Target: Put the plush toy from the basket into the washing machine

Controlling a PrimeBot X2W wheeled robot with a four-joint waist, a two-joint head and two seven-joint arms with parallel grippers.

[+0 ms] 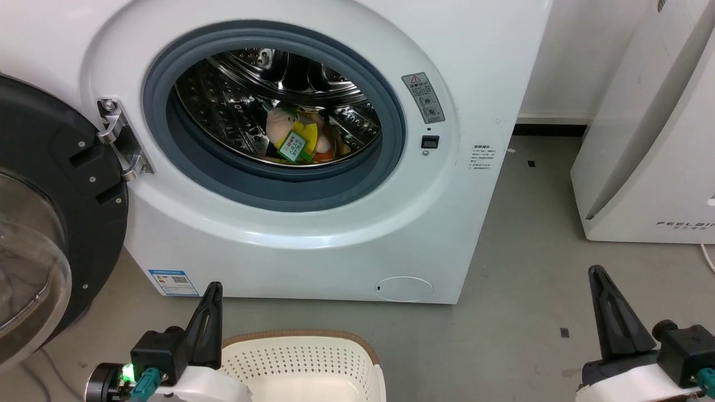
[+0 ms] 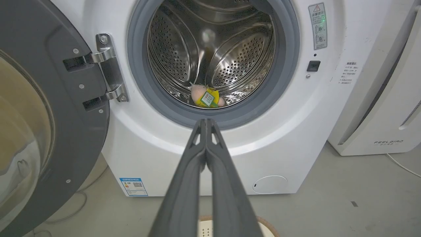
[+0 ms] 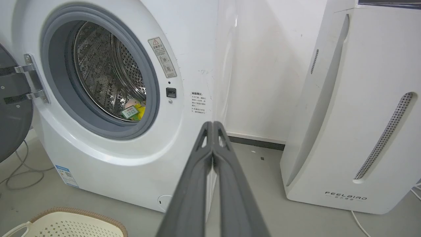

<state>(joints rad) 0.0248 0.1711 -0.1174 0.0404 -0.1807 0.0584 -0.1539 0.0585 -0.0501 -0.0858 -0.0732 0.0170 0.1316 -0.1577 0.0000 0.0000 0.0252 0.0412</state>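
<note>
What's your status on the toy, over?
Left gripper, right gripper shut, holding nothing. Pink-and-yellow plush toy in steel drum of white washing machine. Black-framed door open wide.

Floor: plain grey floor (image 1: 519, 251)
Landmark: large white front-loading washing machine (image 1: 313, 251)
Before it: cream perforated plastic basket (image 1: 301, 357)
Right: tall white appliance (image 1: 642, 167)

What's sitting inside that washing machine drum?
A small plush toy lies low in the steel drum, its green tag facing out. The grey door seal hides its underside.
</note>
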